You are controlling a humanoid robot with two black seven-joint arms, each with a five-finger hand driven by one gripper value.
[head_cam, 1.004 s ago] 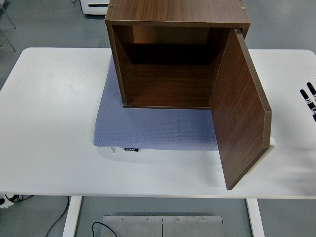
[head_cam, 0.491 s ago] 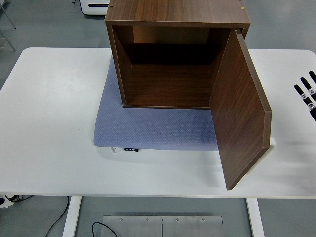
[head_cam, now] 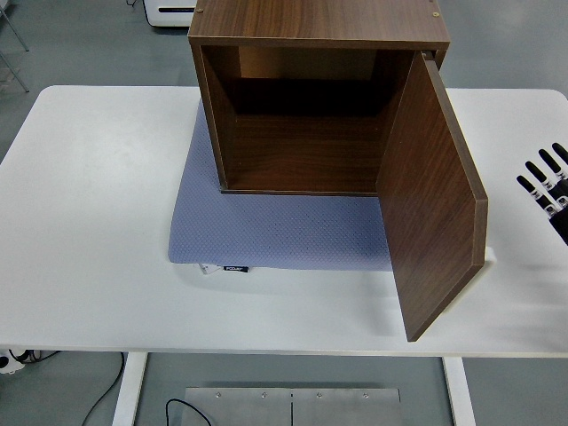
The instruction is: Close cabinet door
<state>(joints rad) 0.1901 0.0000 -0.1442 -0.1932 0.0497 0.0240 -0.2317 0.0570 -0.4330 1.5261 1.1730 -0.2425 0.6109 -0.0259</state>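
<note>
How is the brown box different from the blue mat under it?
The wooden cabinet is dark brown; the mat is pale blue. The cabinet stands tall and hollow, with its door swung open, while the mat lies flat. The cabinet looks smooth, the mat dotted. Both sit on the white table.

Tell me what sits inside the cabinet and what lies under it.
The cabinet looks empty: only its wooden floor and back wall show, though the top rear is in shadow. A blue mat lies under it on the table; the mat's part beneath the cabinet is covered.
</note>
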